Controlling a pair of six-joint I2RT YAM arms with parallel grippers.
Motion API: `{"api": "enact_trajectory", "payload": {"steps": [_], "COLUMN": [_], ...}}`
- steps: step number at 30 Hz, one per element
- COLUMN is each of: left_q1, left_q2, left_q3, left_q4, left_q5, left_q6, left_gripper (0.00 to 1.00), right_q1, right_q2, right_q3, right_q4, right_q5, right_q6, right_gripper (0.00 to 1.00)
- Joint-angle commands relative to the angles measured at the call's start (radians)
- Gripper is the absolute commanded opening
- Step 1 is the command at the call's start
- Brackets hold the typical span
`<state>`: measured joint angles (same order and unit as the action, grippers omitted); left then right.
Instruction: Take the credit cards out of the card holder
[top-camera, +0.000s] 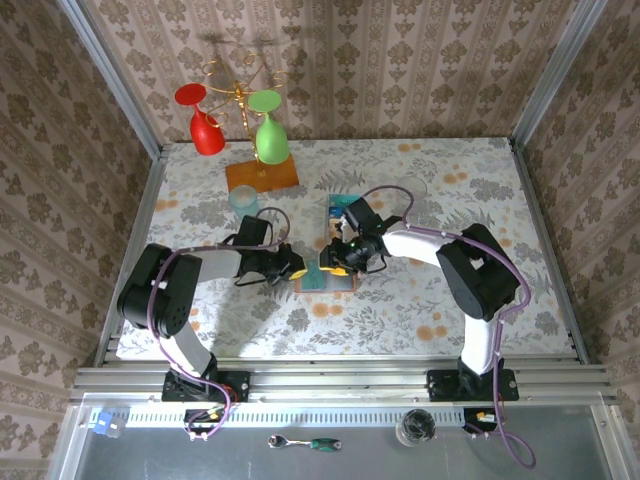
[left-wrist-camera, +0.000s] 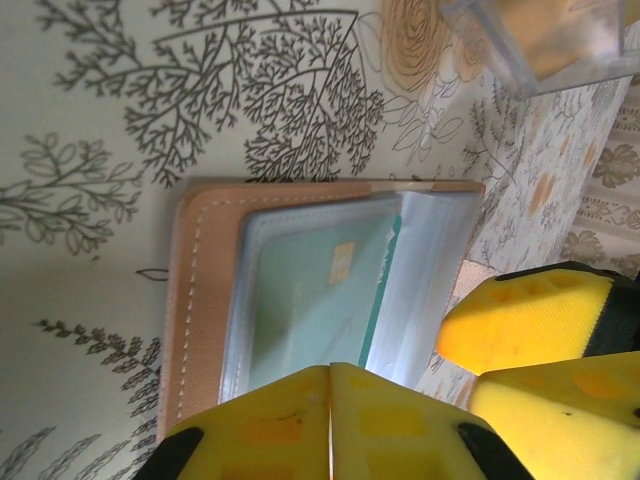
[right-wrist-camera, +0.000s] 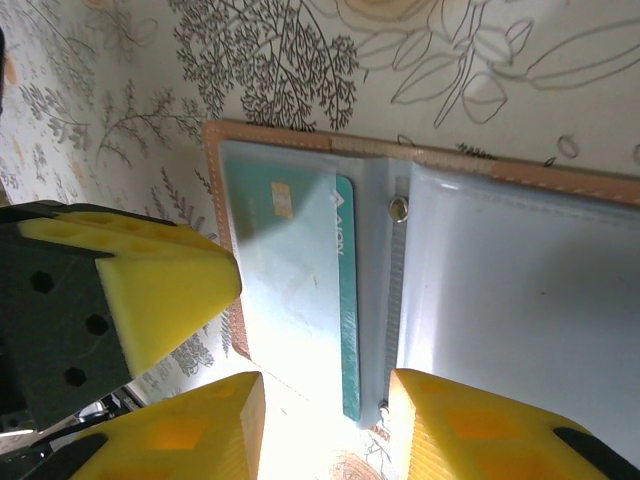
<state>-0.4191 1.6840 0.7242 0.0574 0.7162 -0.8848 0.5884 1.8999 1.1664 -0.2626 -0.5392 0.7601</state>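
credit card (right-wrist-camera: 290, 290): teal plastic, lettering unreadable
card holder (right-wrist-camera: 300, 140): stitched tan leather
left fingers (left-wrist-camera: 265, 430): were pressed together
right fingers (right-wrist-camera: 480, 430): stood narrowly apart, nothing between

A: What surrounds the space?
B: Walls (top-camera: 400, 60) in brown damask wallpaper, on three sides.
A: And below?
B: A table (top-camera: 480, 300) under pale floral cloth, brightly lit, metal rails (top-camera: 340, 380) at its near edge.

Card (left-wrist-camera: 320, 290) in holder (left-wrist-camera: 195, 300), mid table (top-camera: 450, 300); glass rack (top-camera: 262, 175) behind.
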Motion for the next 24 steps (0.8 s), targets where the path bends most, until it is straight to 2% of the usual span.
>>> {"api": "enact_trajectory", "payload": {"steps": [1,5,16,24], "left_q1": [0.002,0.007,0.014,0.015], "left_q2": [-0.040,-0.061,-0.049,-0.032], "left_q3": [-0.012,-0.017,-0.011,-0.007], "left_q4": [-0.020,-0.046,-0.068,-0.093], "left_q5": [-0.014,-0.044,-0.027,-0.047], "left_q6": [0.036,0.049,0.067,0.089], "left_gripper": [0.08,0.08,0.07,0.00], "right_q1": [0.016,0.021,0.014,0.013], "right_q2": [0.034,0.061,0.081,0.035], "right_q3": [0.029,0.020,-0.033,-0.002], "right_q4": [0.024,0.056,0.114,0.085], "right_q5": [-0.036,-0.042,-0.041,-0.046], "right_q6": [0.021,0.029,0.036,0.031], "right_gripper": [0.38,0.38,0.37,0.37]}}
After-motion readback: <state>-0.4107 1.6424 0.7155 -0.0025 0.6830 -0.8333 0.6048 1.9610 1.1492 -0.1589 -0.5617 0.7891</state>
